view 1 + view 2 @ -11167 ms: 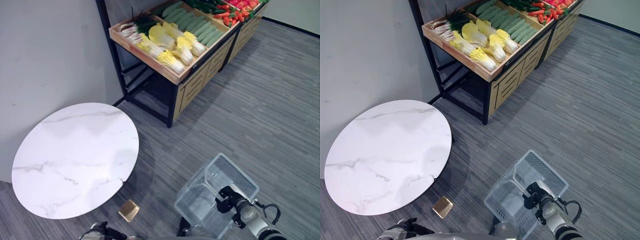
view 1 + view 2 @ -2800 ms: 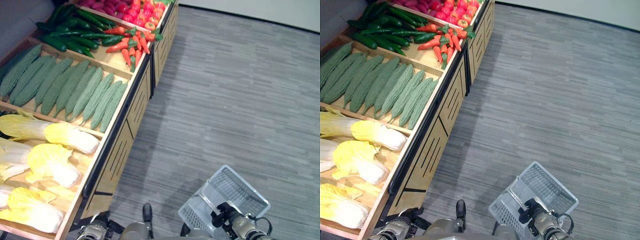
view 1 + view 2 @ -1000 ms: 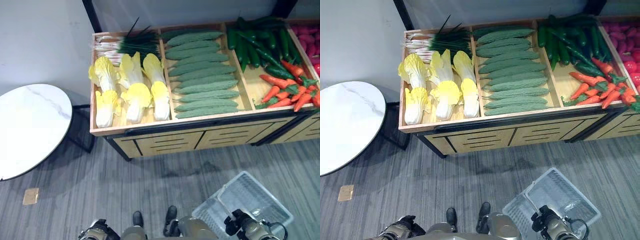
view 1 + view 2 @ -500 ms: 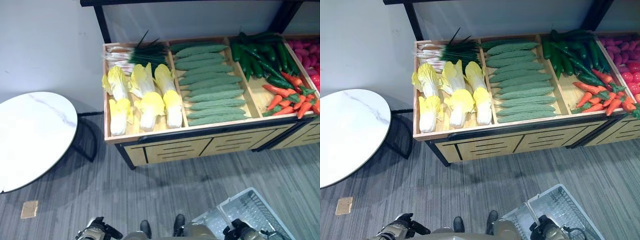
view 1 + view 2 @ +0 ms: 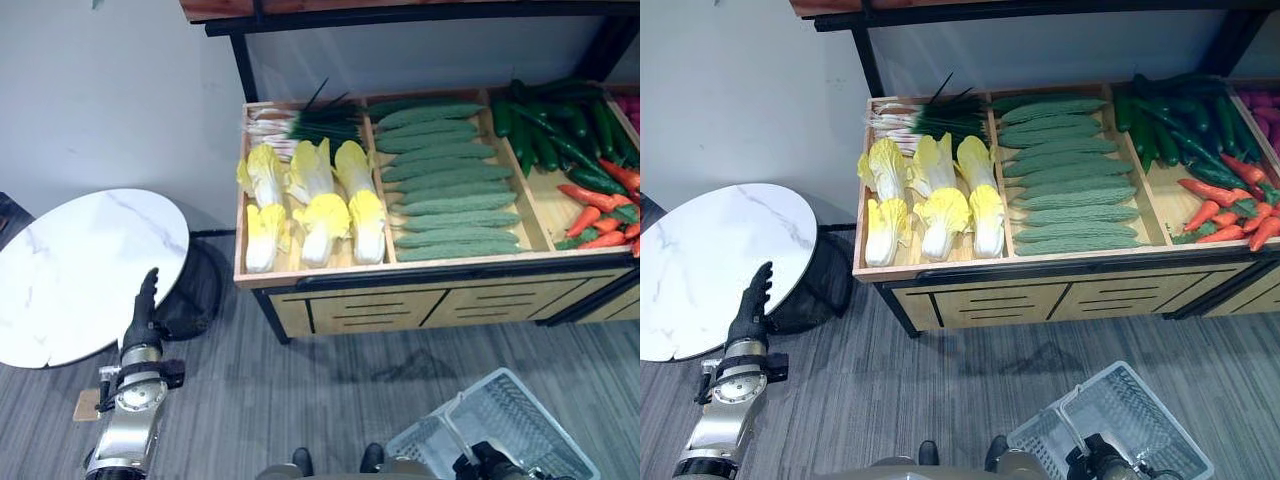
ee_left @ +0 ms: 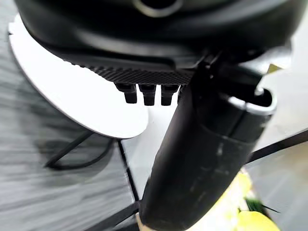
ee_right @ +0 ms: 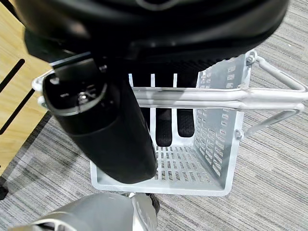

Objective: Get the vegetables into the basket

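- Left eye view: the left hand (image 5: 143,312) was raised with fingers straight and empty, in front of the round marble worktop (image 5: 60,270) and well short of the wooden produce stand (image 5: 300,272). Napa cabbages (image 5: 312,205) lay in the leftmost bin with scallions (image 5: 300,120) behind them; bitter melons (image 5: 450,180) filled the next bin, then green peppers (image 5: 560,125) and carrots (image 5: 600,215). Nothing had been picked.
- Right eye view: the light grey plastic basket (image 5: 1140,415) hung low beside the robot, away from the stand and empty. The worktop's edge stood close to the left arm's path toward the cabbages, so a swing across could clip it.
- Left wrist view: the left hand's fingers (image 6: 147,94) were extended, holding nothing, with the marble worktop beyond.
- Right wrist view: the right hand (image 7: 120,130) was curled round the basket's metal handle (image 7: 216,96). I judged a sagging or swinging basket might spill whatever was dropped in off-centre.
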